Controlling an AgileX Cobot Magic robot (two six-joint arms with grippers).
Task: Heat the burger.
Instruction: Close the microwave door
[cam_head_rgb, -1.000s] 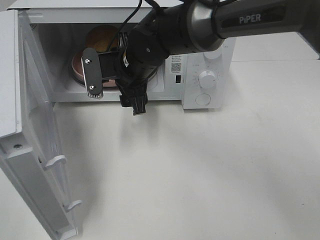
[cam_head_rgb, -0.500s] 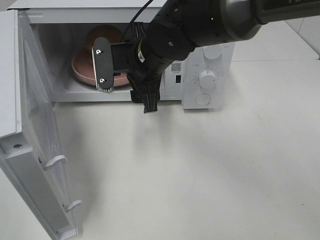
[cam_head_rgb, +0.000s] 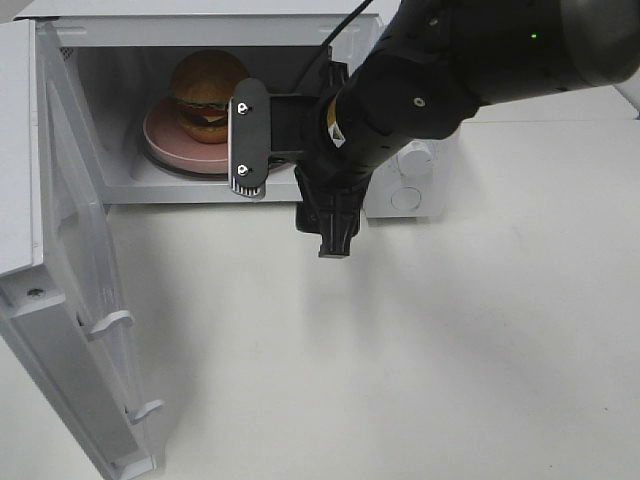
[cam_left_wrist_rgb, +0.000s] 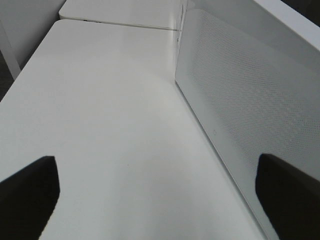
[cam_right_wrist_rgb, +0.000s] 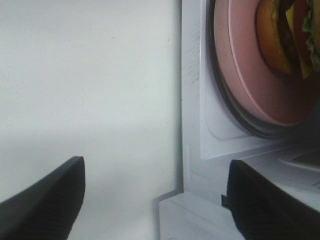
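Note:
The burger stands on a pink plate inside the open microwave, on its turntable. My right gripper hovers just outside the oven's opening, open and holding nothing. One finger stands in front of the plate's right edge, the other finger points down over the table. In the right wrist view the burger and the plate lie beyond the oven's front lip, apart from the gripper. The left gripper is open over bare table, out of the exterior view.
The microwave door swings wide open to the left, reaching toward the table's front edge. A control knob shows on the oven's right panel behind my right arm. A white perforated panel of the oven stands beside the left gripper.
My right gripper has pulled back out of the microwave and to the right, away from the plate, uncovering the burger. The burger and plate stay inside.

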